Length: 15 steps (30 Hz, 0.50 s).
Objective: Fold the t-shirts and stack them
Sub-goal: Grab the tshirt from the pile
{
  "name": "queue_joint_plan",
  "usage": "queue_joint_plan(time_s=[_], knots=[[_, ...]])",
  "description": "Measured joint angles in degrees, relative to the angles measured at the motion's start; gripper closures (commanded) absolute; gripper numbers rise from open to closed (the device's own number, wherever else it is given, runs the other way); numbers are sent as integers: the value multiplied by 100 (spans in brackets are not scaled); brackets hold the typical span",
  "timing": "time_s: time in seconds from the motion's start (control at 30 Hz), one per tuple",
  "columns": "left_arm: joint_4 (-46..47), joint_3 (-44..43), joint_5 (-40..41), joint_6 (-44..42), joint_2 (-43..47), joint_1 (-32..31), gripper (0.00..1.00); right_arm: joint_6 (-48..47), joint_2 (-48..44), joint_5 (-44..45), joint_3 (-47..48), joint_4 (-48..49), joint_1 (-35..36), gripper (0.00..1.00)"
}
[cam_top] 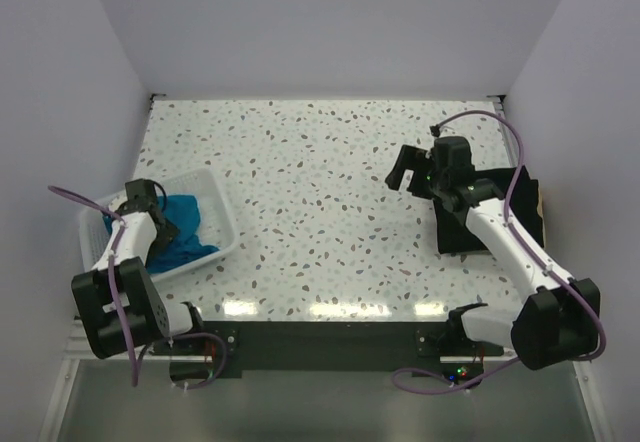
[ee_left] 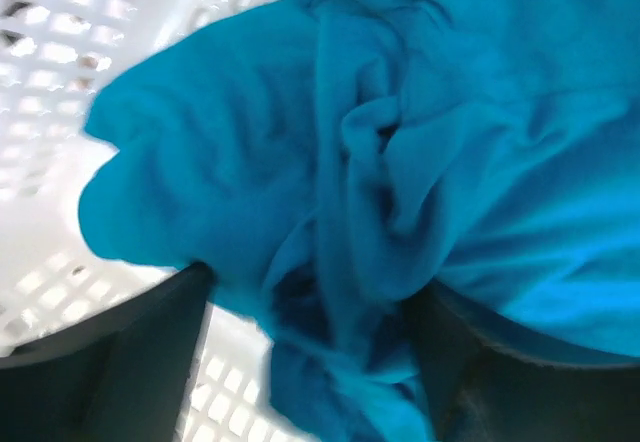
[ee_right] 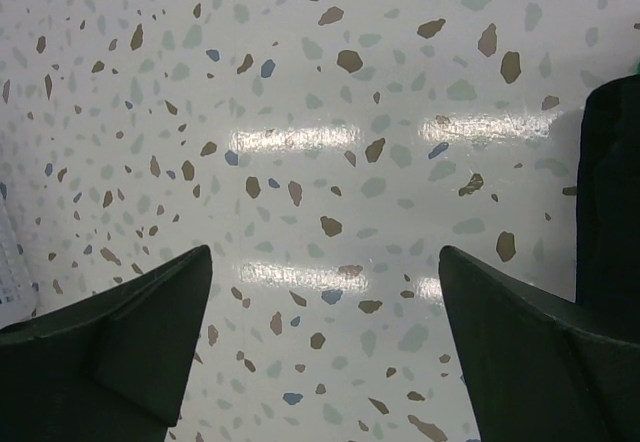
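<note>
A crumpled teal-blue t-shirt (cam_top: 190,224) lies in the white mesh basket (cam_top: 218,190) at the left. My left gripper (cam_top: 160,227) is down in the basket, open, and a bunched fold of the teal-blue t-shirt (ee_left: 400,162) sits between its fingers. In the left wrist view that gripper (ee_left: 315,297) stands wide, its jaws not closed on the cloth. A black t-shirt (cam_top: 527,217) lies flat at the right, partly under my right arm. My right gripper (cam_top: 405,170) hovers open over bare table left of it, seen empty (ee_right: 325,252), with the black t-shirt (ee_right: 610,192) at the right edge.
The speckled white table (cam_top: 330,212) is walled on the left, back and right. The basket wall (ee_left: 60,72) rises close on the left of the left gripper. The arm bases sit along the dark near edge (cam_top: 330,337).
</note>
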State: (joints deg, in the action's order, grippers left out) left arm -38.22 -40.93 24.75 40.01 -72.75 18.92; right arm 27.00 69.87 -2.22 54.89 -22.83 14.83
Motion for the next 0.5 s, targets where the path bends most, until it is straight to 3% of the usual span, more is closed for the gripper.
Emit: queue_joint_plan(time_s=[0.03,0.07,0.13,0.17,0.2,0.5], knots=[[114,50,-85,-31,-94,81,33,-4,44,-31,24,-4,0,1],[234,103,-170,-52,-146,140,55,-13,105,-35,57,-9,0,1],[435,175,-308,-87,-131,173,77,-46,219,-28,149,-33,0,1],[501,208,-350,-94,-92,170,94,-68,262,-26,201,-42,0,1],[525,245,-356,-85,-42,175,100,-81,293,-9,249,-57,0,1],[87,11,-671,256,1211,208,100,-63,302,170,542,-63,0,1]])
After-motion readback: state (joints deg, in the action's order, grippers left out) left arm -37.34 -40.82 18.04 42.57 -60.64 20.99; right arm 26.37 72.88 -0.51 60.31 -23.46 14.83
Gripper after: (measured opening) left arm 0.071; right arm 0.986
